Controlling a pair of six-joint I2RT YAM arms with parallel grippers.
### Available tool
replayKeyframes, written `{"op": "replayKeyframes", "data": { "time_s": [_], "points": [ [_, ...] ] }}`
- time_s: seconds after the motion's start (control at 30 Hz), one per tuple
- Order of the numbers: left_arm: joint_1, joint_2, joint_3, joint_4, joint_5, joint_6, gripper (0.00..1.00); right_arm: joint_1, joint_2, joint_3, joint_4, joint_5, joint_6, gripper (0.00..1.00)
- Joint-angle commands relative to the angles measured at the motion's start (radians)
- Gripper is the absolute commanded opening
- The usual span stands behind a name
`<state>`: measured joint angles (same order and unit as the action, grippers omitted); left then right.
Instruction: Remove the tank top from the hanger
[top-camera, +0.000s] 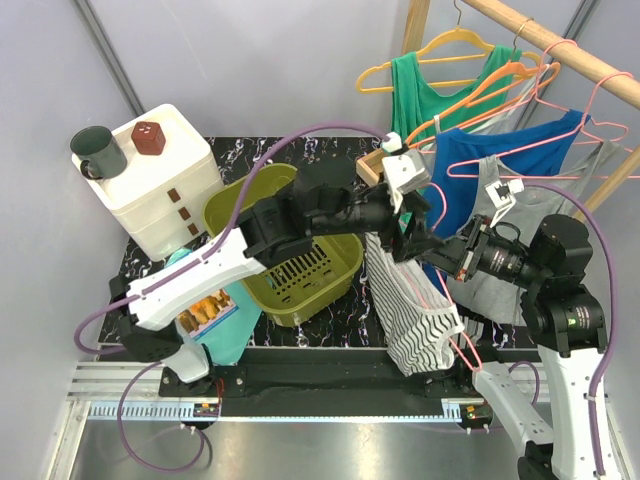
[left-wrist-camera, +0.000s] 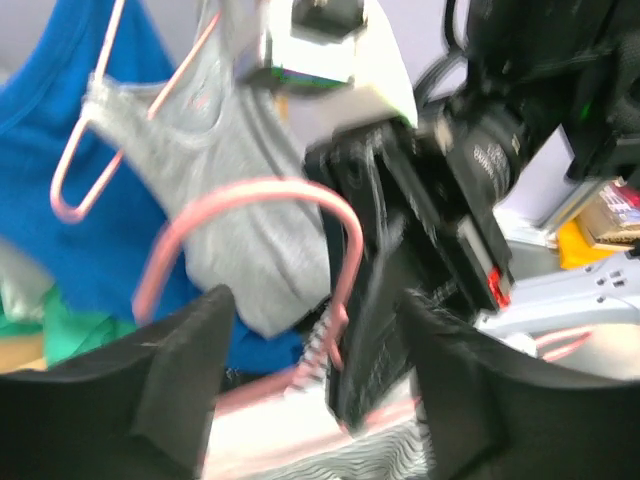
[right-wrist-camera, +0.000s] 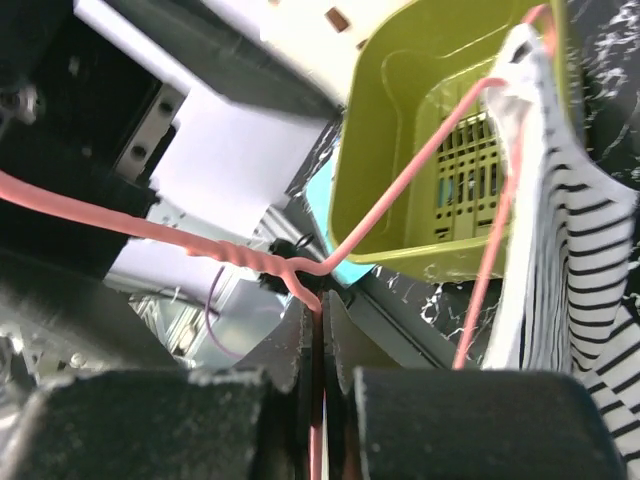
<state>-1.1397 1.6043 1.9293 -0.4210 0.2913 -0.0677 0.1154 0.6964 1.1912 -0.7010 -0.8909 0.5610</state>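
The black-and-white striped tank top (top-camera: 415, 315) hangs on a pink wire hanger (top-camera: 463, 348) above the table's front right. My right gripper (top-camera: 452, 258) is shut on the hanger; in the right wrist view its fingertips (right-wrist-camera: 318, 310) pinch the wire just below the twisted neck, with the striped top (right-wrist-camera: 580, 260) at the right. My left gripper (top-camera: 418, 238) is open right beside it. In the left wrist view its fingers (left-wrist-camera: 180, 370) stand wide apart around the pink hanger (left-wrist-camera: 260, 195) and the striped cloth (left-wrist-camera: 330, 445), touching neither that I can see.
A green basket (top-camera: 290, 250) stands mid-table. A white drawer unit (top-camera: 165, 180) with a mug (top-camera: 97, 152) is at the back left. A wooden rail (top-camera: 560, 45) at the back right carries green (top-camera: 430, 85), blue (top-camera: 500, 150) and grey tops on hangers.
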Motion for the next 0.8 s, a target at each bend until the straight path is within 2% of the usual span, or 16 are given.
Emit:
{"op": "replayKeyframes", "data": {
  "time_s": [0.0, 0.07, 0.17, 0.27, 0.47, 0.77],
  "points": [
    [0.003, -0.176, -0.140, 0.074, -0.132, -0.040, 0.87, -0.002, -0.012, -0.007, 0.067, 0.084, 0.010, 0.00],
    [0.006, -0.278, -0.222, 0.106, -0.153, -0.041, 0.88, -0.002, -0.014, -0.008, 0.077, 0.095, 0.016, 0.00],
    [0.017, -0.398, -0.430, 0.172, -0.225, -0.050, 0.88, -0.002, -0.012, -0.008, 0.093, 0.092, 0.028, 0.00],
    [0.070, -0.443, -0.539, 0.229, -0.281, -0.096, 0.86, -0.002, -0.020, -0.015, 0.118, 0.083, 0.049, 0.00],
    [0.201, -0.363, -0.581, 0.258, -0.230, -0.214, 0.75, -0.002, -0.064, -0.035, 0.172, 0.070, 0.125, 0.00],
    [0.256, -0.193, -0.500, 0.266, -0.218, -0.259, 0.61, -0.002, -0.097, -0.051, 0.176, 0.066, 0.154, 0.00]
  ]
}}
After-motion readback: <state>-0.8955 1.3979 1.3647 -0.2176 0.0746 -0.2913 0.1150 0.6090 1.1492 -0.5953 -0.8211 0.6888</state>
